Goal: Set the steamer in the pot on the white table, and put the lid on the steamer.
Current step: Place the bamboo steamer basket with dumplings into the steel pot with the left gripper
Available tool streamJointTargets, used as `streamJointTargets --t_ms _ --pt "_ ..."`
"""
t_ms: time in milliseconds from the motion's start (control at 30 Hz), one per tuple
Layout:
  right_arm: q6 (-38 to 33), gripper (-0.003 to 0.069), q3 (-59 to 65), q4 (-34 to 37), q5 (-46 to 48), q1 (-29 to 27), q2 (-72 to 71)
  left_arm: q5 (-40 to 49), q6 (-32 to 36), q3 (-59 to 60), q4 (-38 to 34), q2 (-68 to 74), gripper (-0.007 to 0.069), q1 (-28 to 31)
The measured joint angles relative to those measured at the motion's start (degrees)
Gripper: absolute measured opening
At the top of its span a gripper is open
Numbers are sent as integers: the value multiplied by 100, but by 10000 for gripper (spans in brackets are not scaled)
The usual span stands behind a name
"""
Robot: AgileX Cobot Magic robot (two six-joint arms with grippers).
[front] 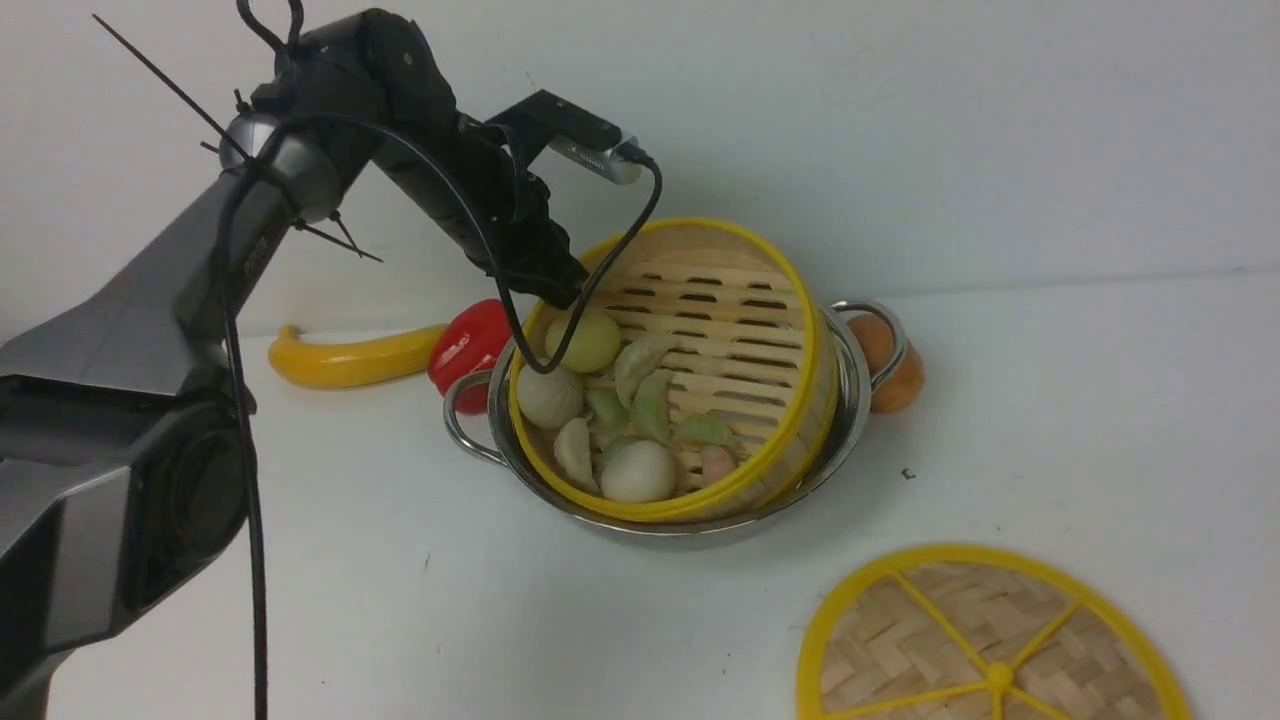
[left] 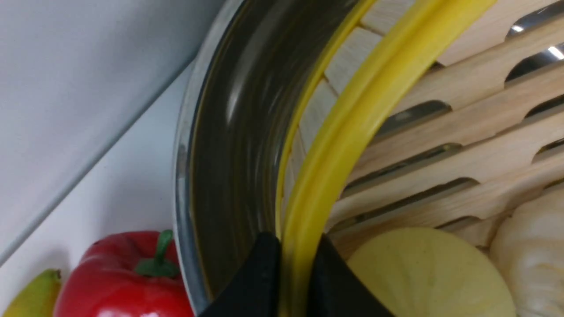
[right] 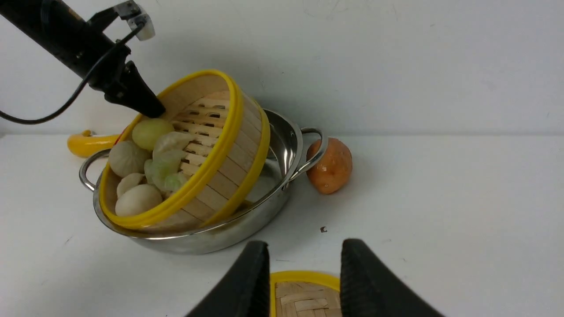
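**Steamer goes into the pot.** Centre-left in the front view, the black left gripper (front: 560,290) pinches the yellow rim of a round, slatted-floor bamboo steamer (front: 720,330) loaded with toy buns and dumplings. The left wrist view shows both jaws pressed onto that rim. The steamer sits tilted inside a wide, shiny stainless-steel pot (front: 850,410) at mid-frame. Its lower edge is down in the pot, and its upper-right edge is raised above the steel rim.

The first step looks unfinished. The next move seems to call for lowering the raised side until the floor lies flat, then letting go. The pot is only slightly wider than the basket, so the rim could catch on the steel edge.

At lower right, a flat, yellow-spoked woven-bamboo lid (front: 960,640) lies on the plain white table (front: 1080,420), cut off by the frame's bottom edge. In the right wrist view, the right gripper (right: 305,251) is held up short of the lid with its jaws spread and holding nothing.

A red toy pepper (front: 470,340) and a yellow banana (front: 350,355) crowd the pot's left handle. An orange potato (front: 890,365) sits just beside the right one. Bare tabletop lies between lid and pot.
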Motion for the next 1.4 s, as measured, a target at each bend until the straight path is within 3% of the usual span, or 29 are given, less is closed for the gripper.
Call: streamJointTargets --t_ms 933,1033,1267,1400 --pt "-5 243 0 0 0 0 0 -353 459 -7 -134 212 63 -26" --pt "-5 243 0 0 0 0 0 -466 486 -14 -199 212 122 -45" --pt "-12 243 0 0 -11 0 0 -499 450 -15 -236 212 374 -45" --pt "-19 243 0 0 -17 0 0 -499 328 -21 -221 212 433 -45"
